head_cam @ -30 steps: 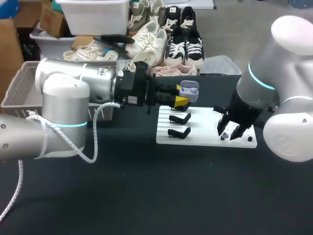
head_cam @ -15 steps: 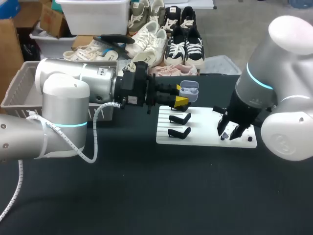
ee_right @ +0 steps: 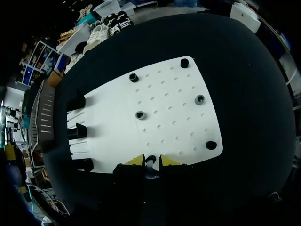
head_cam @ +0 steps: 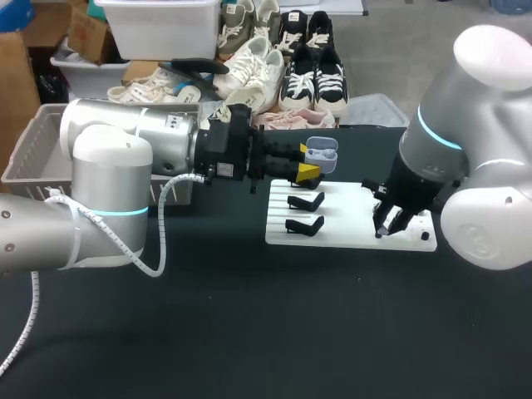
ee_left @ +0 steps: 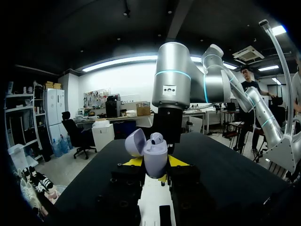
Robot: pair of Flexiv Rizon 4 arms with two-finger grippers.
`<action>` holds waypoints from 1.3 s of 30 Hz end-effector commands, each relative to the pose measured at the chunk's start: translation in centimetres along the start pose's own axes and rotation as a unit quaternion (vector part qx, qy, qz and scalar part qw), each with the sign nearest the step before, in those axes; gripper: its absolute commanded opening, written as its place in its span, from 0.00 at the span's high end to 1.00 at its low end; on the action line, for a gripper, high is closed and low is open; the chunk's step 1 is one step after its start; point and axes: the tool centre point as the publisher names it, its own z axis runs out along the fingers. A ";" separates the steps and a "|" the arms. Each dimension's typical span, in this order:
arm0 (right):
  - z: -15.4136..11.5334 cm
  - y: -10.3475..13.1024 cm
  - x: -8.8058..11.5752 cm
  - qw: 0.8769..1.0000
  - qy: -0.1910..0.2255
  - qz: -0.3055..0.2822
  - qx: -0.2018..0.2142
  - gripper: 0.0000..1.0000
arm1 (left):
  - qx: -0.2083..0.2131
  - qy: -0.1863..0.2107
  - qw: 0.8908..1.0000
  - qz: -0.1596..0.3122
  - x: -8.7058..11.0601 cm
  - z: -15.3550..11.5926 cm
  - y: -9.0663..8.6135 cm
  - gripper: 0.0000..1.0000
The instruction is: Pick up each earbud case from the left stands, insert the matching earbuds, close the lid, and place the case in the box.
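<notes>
Left fingers holding the open lilac earbud case above the worktop, right fingers narrow, pinching a small earbud at the white board.

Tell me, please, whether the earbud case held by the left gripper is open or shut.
Open: the earbud case in the left gripper has its lid tipped back, an earbud showing inside.

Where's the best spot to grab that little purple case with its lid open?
By the lower shell of the case, squeezed across its two sides, coming in level, as the left gripper does. The lid is swung back and the mouth faces up, so both stay free.
</notes>
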 end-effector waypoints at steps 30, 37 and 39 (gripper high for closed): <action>-7.3 -0.3 -1.5 1.000 -0.002 0.016 -0.012 1.00 | 0.000 -0.001 1.000 0.000 0.0 0.0 0.0 1.00; -13.0 1.1 -2.0 1.000 0.014 -0.003 -0.018 1.00 | 0.000 -0.001 1.000 0.000 0.0 0.0 0.0 1.00; -14.6 2.0 -1.9 0.999 0.014 -0.019 -0.024 1.00 | 0.000 -0.001 1.000 0.000 0.0 0.0 0.0 1.00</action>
